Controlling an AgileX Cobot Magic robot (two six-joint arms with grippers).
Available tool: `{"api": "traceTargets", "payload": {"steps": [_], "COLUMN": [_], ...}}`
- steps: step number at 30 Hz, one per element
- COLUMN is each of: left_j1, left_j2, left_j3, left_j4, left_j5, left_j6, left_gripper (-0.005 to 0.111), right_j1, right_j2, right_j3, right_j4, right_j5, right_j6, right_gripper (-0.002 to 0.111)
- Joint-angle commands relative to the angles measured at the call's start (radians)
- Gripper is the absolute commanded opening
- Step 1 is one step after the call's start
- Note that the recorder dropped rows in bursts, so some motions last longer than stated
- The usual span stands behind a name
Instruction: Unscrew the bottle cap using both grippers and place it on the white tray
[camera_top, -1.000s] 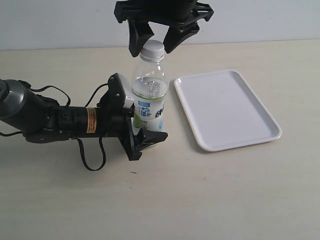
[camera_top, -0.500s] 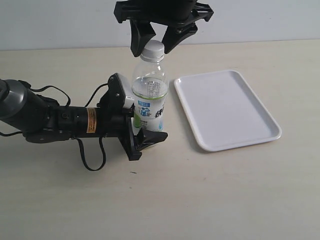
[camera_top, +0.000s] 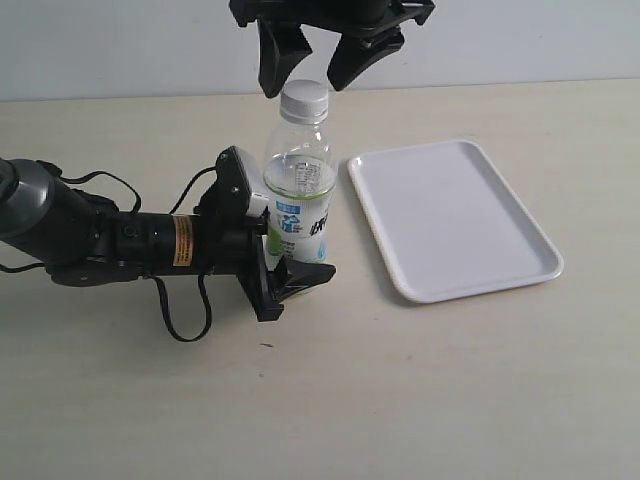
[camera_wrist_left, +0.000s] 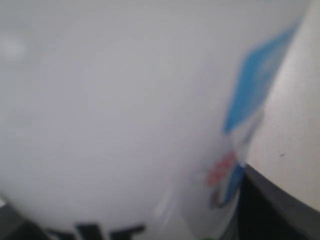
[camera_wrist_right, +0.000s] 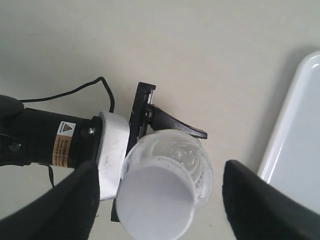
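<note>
Exterior view: a clear plastic bottle (camera_top: 298, 190) stands upright on the pale counter (camera_top: 450, 400), just left of the white tray (camera_top: 455, 220) and not touching it. The bottle's white ribbed cap (camera_top: 305, 97) sits on the neck. Through the clear upper part something like clear liquid shows, with a faint level line near the shoulder; the white, blue and green label hides the lower part.

The left hand (camera_top: 290, 250) reaches in from the left, low and level with the counter, and pinches the bottle at its label. One black finger (camera_top: 300, 275) lies across the front and the other is behind the bottle. An orange-yellow label band (camera_top: 181, 241) wraps the arm, and loose black cable (camera_top: 185, 325) loops onto the counter.

The right hand (camera_top: 302, 85) hangs from above with its fingers spread, one on each side of the cap, and neither finger touches it.

In the right wrist view the cap (camera_wrist_right: 155, 200) shows as a white disc, with the bottle's shoulder (camera_wrist_right: 195, 155) ringed by droplets or bubbles. The two dark fingers (camera_wrist_right: 65, 205) stand well clear to either side. A corner of the tray (camera_wrist_right: 295, 140) shows as plain white surface.

The left wrist view is badly blurred. The bottle's label (camera_wrist_left: 125, 110) fills it, with a dark finger (camera_wrist_left: 270, 200) at one edge.
</note>
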Motion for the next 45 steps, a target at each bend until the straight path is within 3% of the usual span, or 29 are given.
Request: {"api": "traceTargets", "payload": {"steps": [1,17,23,45], "left_j1": [-0.005,-0.005,-0.005,-0.005], "left_j2": [-0.016,-0.016,-0.016,-0.016], "left_j3": [-0.004,-0.004,-0.004,-0.004], "left_j4": [-0.005,-0.005,-0.005,-0.005], "left_j5": [-0.025,-0.025,-0.025,-0.018], "left_j6": [-0.004,-0.004,-0.004,-0.004], "left_gripper": [0.0,0.0,0.0,0.0], "right_j1": [-0.001,-0.001,-0.001,-0.001], "right_j2": [-0.01,-0.041,-0.11,-0.049], "right_j3": [-0.002,-0.002,0.108,0.087], "right_j4": [0.021,-0.016,-0.033,-0.021], "right_j5": [-0.003,-0.003,-0.003,-0.003], "right_j6": [-0.029,-0.029,-0.035,-0.072], "right_gripper": [0.067,0.067,0.067,0.067]}}
